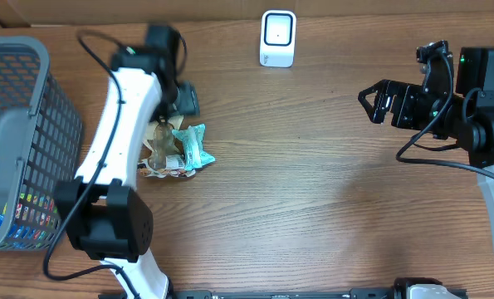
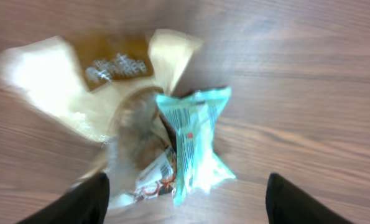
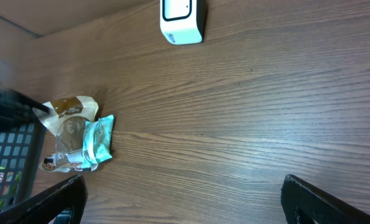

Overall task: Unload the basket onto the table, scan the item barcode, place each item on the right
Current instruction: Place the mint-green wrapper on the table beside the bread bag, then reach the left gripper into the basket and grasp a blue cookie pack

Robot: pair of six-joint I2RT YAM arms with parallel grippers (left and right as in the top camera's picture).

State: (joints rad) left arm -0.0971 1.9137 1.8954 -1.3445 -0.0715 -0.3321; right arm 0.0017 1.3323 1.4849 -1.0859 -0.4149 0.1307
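Left gripper (image 2: 186, 186) close above the snack pile, jaws spread, nothing pinched between them; wrist view blurred. Teal packet (image 2: 194, 140) lies on the wooden surface (image 1: 313, 191), left of centre, touching a tan packet (image 2: 104, 81) with a brown label. Clear wrapping shows between the two; cannot tell whether it is a separate item. Scanner (image 1: 277, 37), white, stands at the far edge of the surface, well apart from the pile. Right gripper (image 1: 371, 103) hangs over the right side, jaws spread wide, holding nothing. Grey mesh basket (image 1: 31, 108) at the left edge, colourful things inside near its bottom.
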